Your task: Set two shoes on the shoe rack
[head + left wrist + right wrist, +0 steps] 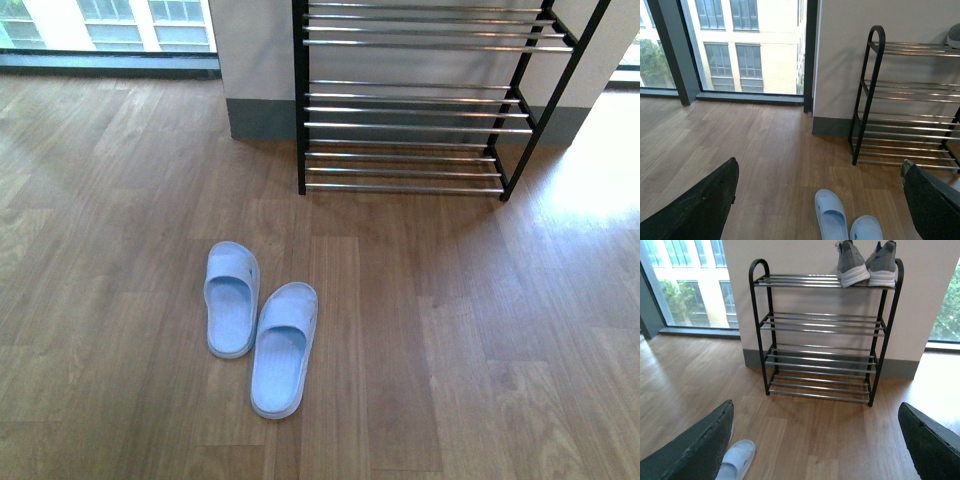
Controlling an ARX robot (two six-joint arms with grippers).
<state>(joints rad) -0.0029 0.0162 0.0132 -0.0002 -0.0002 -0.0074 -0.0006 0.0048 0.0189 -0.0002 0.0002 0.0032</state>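
Note:
The two shoes, grey knit sneakers with white soles, stand side by side on the top shelf of the shoe rack (820, 282) at its right end, one (852, 262) next to the other (883, 262). In the left wrist view a grey bit of one shoe (955, 36) shows at the edge, above the rack (915, 49). The front view shows only the rack's lower shelves (410, 100), which are bare. My left gripper (820, 167) is open above the floor with nothing in it. My right gripper (816, 407) is open too, facing the rack from a distance.
Two light blue slippers (232, 298) (284, 347) lie on the wooden floor in front of the rack, to its left. They also show under the left gripper (830, 216). The rack stands against a white wall between large windows (730, 45).

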